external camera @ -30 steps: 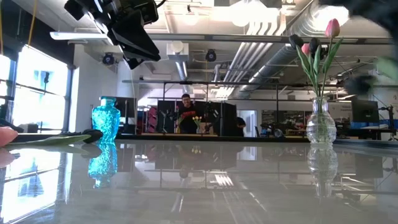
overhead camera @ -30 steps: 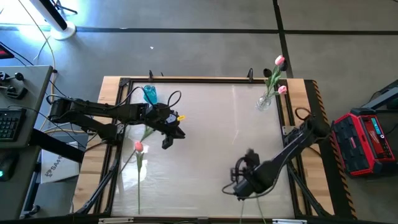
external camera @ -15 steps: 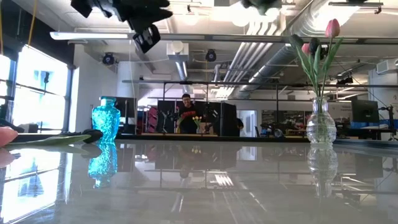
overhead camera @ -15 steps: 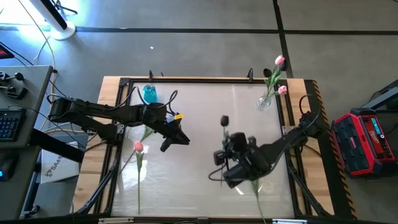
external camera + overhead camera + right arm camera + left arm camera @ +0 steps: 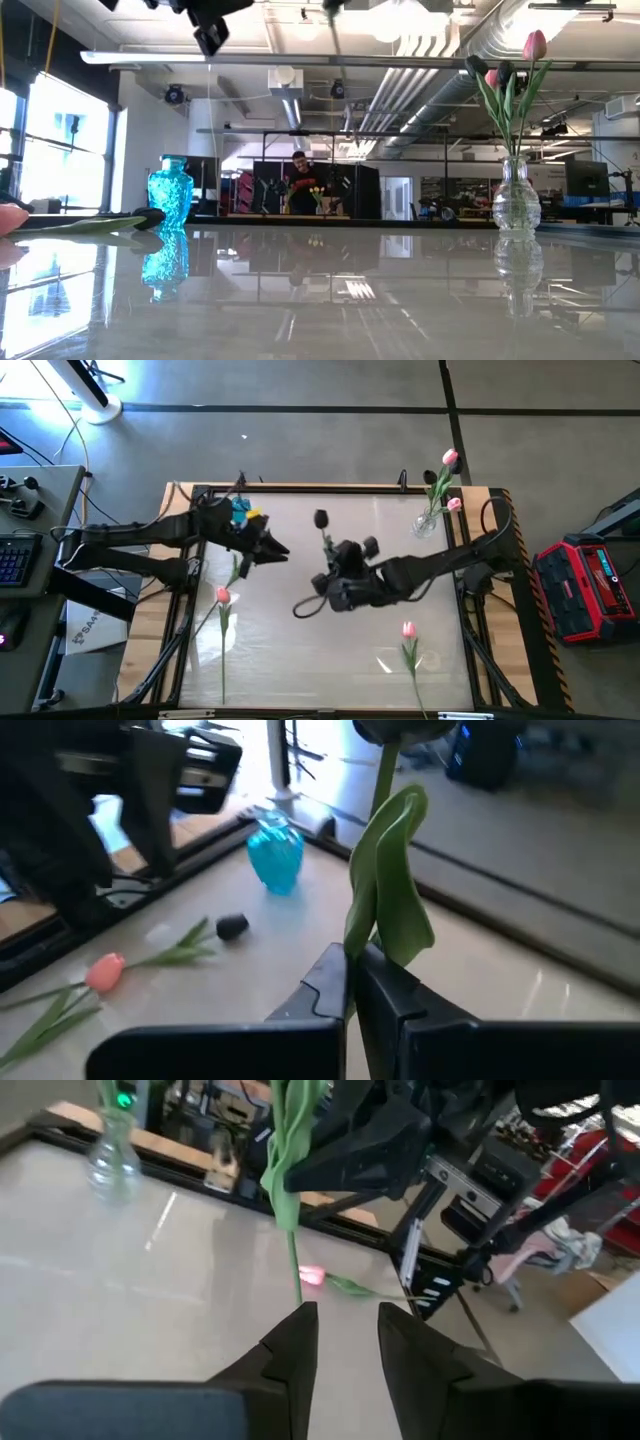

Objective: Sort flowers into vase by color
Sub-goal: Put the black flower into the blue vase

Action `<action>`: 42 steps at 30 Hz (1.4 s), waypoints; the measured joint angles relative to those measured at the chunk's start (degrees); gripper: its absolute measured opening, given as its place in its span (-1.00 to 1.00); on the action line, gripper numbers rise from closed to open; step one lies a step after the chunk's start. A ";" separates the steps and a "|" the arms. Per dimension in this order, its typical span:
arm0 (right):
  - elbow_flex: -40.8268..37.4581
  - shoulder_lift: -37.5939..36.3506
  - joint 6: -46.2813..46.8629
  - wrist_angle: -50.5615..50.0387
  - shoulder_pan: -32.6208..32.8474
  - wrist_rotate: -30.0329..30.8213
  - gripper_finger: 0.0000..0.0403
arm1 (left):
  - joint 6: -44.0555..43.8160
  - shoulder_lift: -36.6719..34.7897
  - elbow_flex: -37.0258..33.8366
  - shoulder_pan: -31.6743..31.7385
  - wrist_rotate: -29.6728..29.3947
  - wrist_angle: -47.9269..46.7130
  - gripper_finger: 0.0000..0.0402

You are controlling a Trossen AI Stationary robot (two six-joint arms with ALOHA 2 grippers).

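Grey floor (image 5: 330, 430), bright window (image 5: 60, 140), perhaps ceiling ducts (image 5: 430, 70).

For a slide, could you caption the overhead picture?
Right gripper lifts a near-black artificial tulip mid-table, between the blue glass vase and clear glass vase.

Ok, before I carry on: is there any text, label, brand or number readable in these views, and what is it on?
No text can be read in any view.
Panel on the red case: marks too small to read.
Print on the white box under the table's left side: too blurred to read.
Keys of the keyboard: too small to read.
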 joint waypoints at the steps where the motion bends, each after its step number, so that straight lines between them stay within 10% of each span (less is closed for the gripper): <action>1: 0.00 0.00 -3.97 2.85 -0.62 -0.40 -1.00 | 0.35 -1.05 0.00 0.61 0.03 -0.80 -0.51; 15: -0.46 0.00 -40.11 31.98 -9.50 -19.35 -1.00 | 4.47 -10.88 0.00 4.67 6.44 -14.97 -0.36; 30: -0.48 3.76 -49.46 51.01 -15.88 -44.79 -1.00 | 7.04 -11.14 0.00 3.86 5.74 -5.41 -0.27; 42: -0.48 6.71 -49.46 57.83 -17.64 -48.63 -1.00 | 8.99 -11.08 0.00 3.90 2.56 -4.31 -0.39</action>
